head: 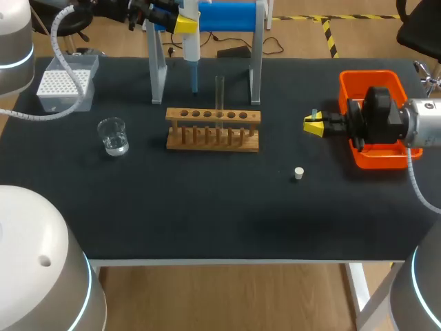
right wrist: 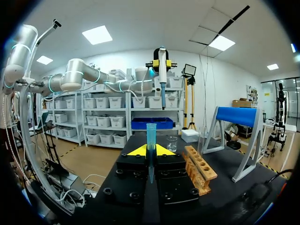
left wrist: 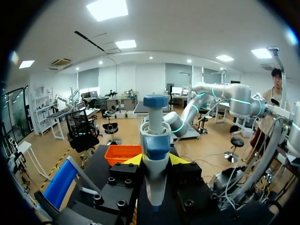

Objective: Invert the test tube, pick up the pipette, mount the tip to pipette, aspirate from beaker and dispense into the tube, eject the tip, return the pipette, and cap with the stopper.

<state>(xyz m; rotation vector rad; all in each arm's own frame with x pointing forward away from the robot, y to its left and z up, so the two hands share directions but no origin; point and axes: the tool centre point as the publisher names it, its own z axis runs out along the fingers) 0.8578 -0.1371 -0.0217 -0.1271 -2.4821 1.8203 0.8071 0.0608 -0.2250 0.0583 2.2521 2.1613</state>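
- The left gripper (head: 185, 24) is up by the back of the bench (head: 207, 214), jaws pinching the pipette (head: 191, 52) from both sides. It hangs nose-down in front of the stand (head: 158, 69), so by my read the pick-up is done.
- The right gripper (head: 313, 125) sits just beside the orange bin (head: 368, 74). In its wrist view its jaws are pressed on a blue tip (right wrist: 151, 136) with the wide end pointing up.
- The tube (head: 220, 89) stands upright in the wooden rack (head: 213, 129), mouth up. The flip looks finished.
- The beaker (head: 113, 136) has clear liquid in it and stands well apart from both arms.
- The stopper (head: 298, 173) lies alone on the bench, so capping is not done.
- My call is that we're at the tip step. The tip could be on its way to the pipette or bound for the bin, and these views don't settle which.
- If it is going on, drawing from the beaker, dispensing, ejecting, returning and capping are all left.
- Hard to make out:
  - The tube is too thin to show whether it holds any liquid.
  - The pipette's lower end looks blue, and I can't tell whether that is its own nose.
  - The top of the stand is cut off.
  - The tip box (head: 65, 83) shows only as a white grid.
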